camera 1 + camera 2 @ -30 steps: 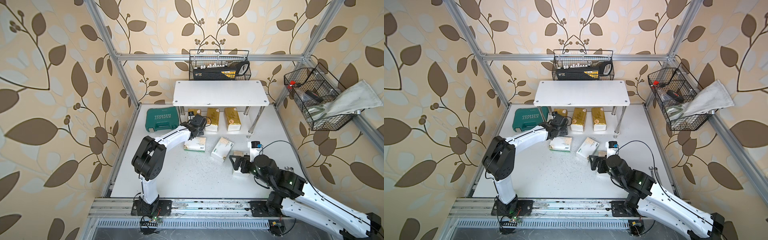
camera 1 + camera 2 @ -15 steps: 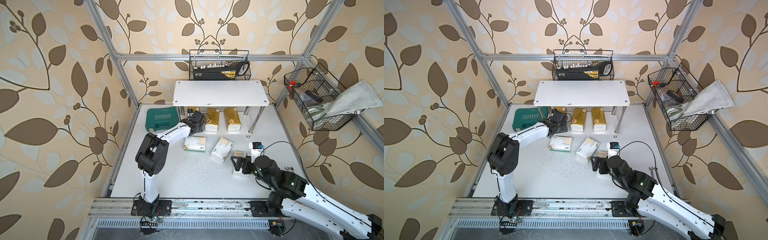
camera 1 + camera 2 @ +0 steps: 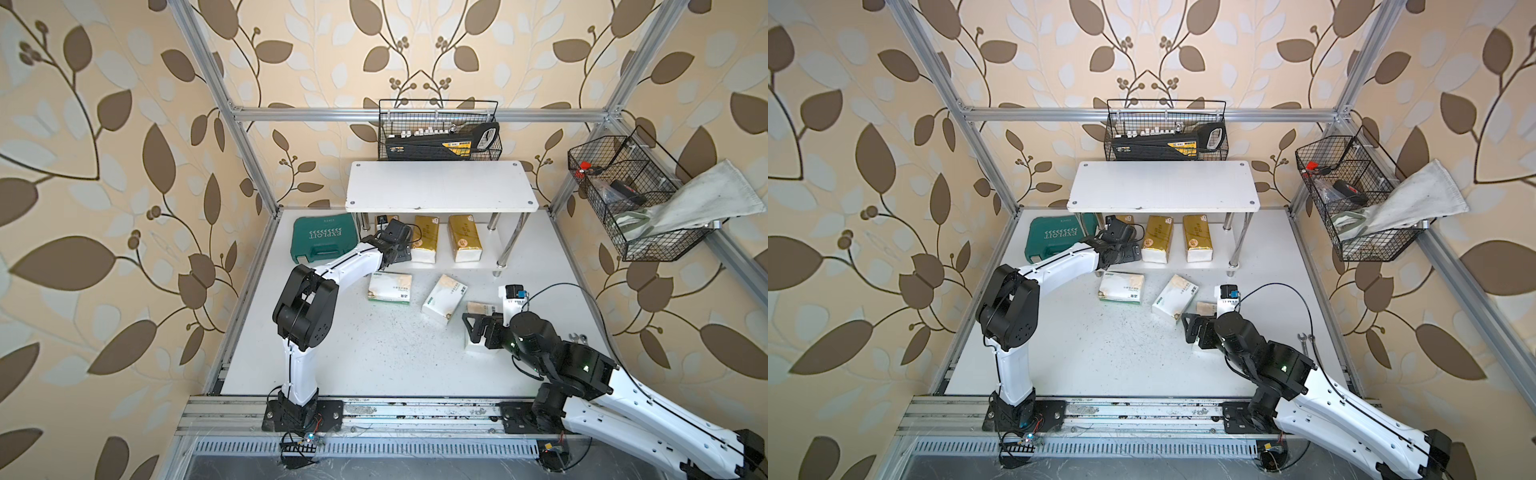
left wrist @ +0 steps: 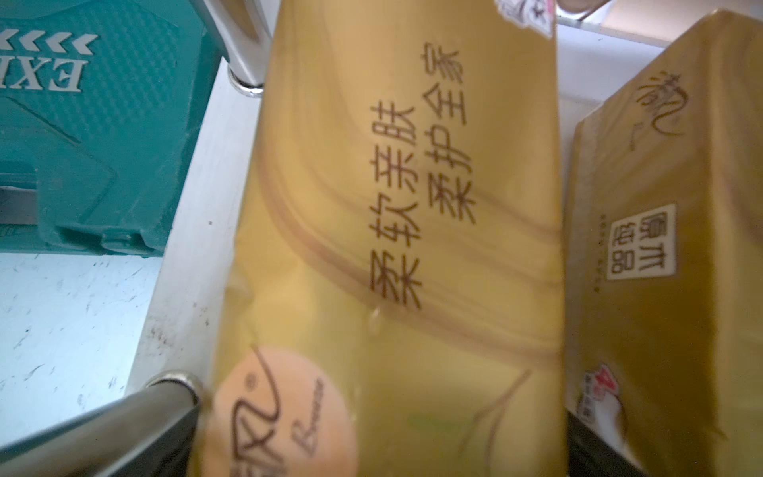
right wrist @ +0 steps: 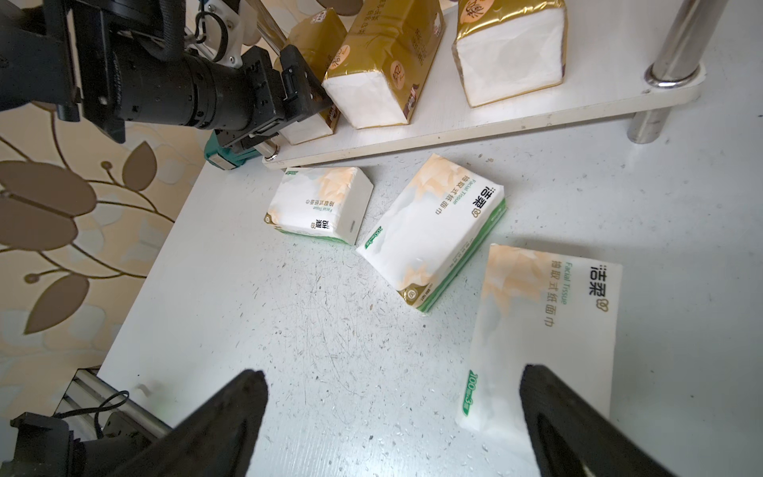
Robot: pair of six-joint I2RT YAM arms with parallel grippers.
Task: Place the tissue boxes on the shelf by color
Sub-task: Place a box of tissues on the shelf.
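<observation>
Gold film covers three tissue packs standing side by side on the lower board (image 3: 490,266) of the shelf (image 3: 440,185), whose upper board carries nothing. The left tool (image 3: 400,252) reaches under that board and straddles the leftmost gold pack (image 4: 392,247), one finger on each flank. Whether it presses the pack or has let go cannot be told. Three white packs lie on the surface (image 3: 374,353) in front of the shelf: one (image 3: 390,288) nearest the left arm, one (image 3: 444,298) beside it, and a third (image 5: 545,322) under the right tool (image 5: 392,373), which is spread wide and holds nothing.

Hazards, as a judgement:
- **Left tool:** a chrome leg (image 4: 103,425) stands just beside one finger, and the middle gold pack (image 3: 424,241) is close on the other side. Pulling back askew could catch the leg or drag the soft pack off the board's front edge.
- **Right tool:** one finger (image 5: 578,413) stands over the third white pack, not beside it. A straight descent would crush the wrap instead of bracketing it.

Containers:
- **Rear wire basket (image 3: 438,101):** holds a long black and yellow item.
- **Side wire basket (image 3: 665,249):** holds small dark and red objects, with a pale cloth (image 3: 706,199) draped over its rim.
- **Teal case (image 3: 324,241):** lies closed beside the shelf.
</observation>
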